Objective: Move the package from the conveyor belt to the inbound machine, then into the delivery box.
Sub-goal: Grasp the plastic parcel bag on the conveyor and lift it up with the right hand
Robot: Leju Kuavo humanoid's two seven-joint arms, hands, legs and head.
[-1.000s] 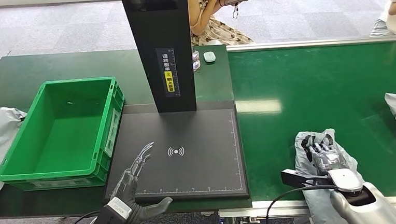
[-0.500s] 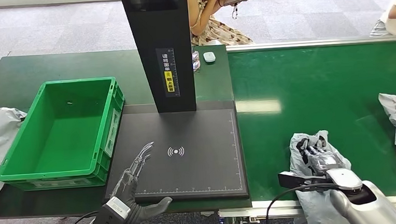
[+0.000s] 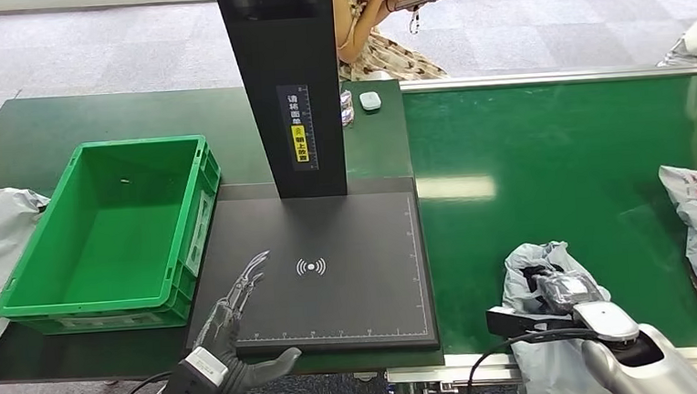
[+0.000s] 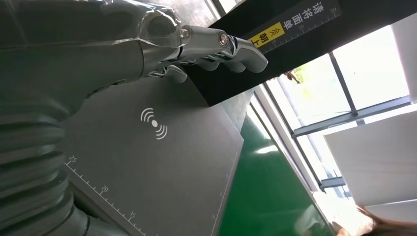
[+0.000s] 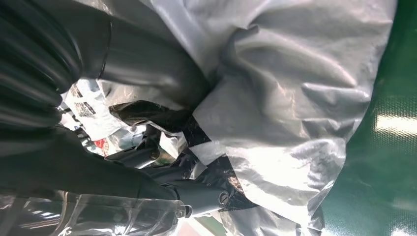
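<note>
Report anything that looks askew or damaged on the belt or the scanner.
Nothing looks damaged. The grey package in the right hand is crumpled and overhangs the conveyor belt's near edge; the scanner pad is bare.

left hand (image 3: 233, 318): slim silver-grey fingers, thick grey thumb, visible screws
left wrist: dark boxy block, black cable
right hand (image 3: 565, 289): dark fingers, silver back
right forearm: smooth silver shell, black cable
</note>
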